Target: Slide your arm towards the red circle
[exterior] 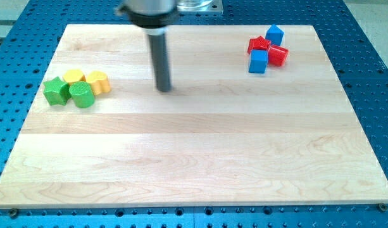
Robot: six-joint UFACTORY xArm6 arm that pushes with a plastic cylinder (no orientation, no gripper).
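**Tip moving mid-board, red circle far off to the view's right**

Currently our tip [163, 89] moves over the wooden counter [194, 152], in the upper part of the board and a little left of its middle. We carry no fingers at all, only the straight dark rod [161, 57], so nothing on us is spread, pressed together or pinching anything. The tip touches no block.

Our target, the red circle [278, 54], sits near the view's top right corner, well apart from the tip and slightly higher in the view. It belongs to a tight cluster of four. Just to its left we see a red star-like block [259, 44], and the two appear to touch. A blue triangular block stands just above the red circle, and a blue cube [258, 62] lies just below the red star-like block, beside the red circle's left edge.

On the view's left edge sits another tight cluster, also well apart from the tip. We see a green star-like block [55, 90] furthest left, a green cylinder [81, 94] beside it, a yellow block [73, 77] behind those two, and an orange-yellow block [99, 82] on the cluster's right side. We cannot make out the shapes of the two yellow ones with certainty.

Between the tip and the blue cube the wood lies bare.
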